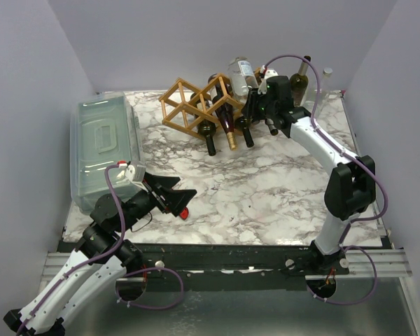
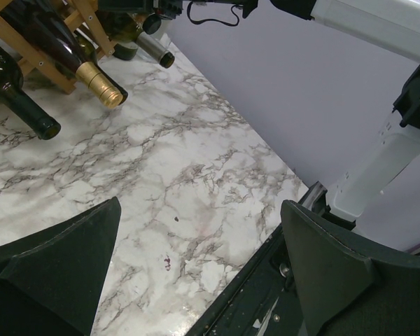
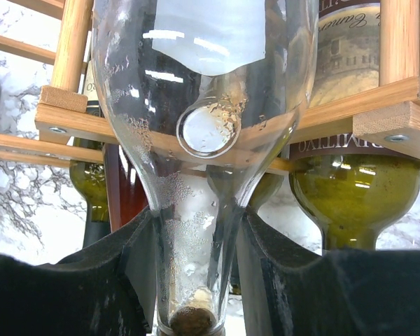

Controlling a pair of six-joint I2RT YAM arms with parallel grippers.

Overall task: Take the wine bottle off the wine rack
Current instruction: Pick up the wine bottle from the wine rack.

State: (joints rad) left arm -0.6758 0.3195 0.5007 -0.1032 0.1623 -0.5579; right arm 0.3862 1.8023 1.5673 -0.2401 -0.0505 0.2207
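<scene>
the wine bottle [image 1: 242, 72], clear glass, lay at the right end of the wine rack [image 1: 194, 105], body tilted up over the slats, neck toward the arm. the risk, as i judged it: the smooth neck could slip in the grip, or the body could catch a slat and drag the rack and the other bottles [image 1: 229, 131]. the right gripper [image 3: 196, 294] was clamped on that neck, nearly closed. the left gripper [image 2: 196, 266] stood wide apart, holding nothing.

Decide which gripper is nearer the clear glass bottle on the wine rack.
Right. The right gripper is shut around the neck of the clear glass bottle at the wine rack; the left gripper hangs open over the near left of the table, far from it.
</scene>
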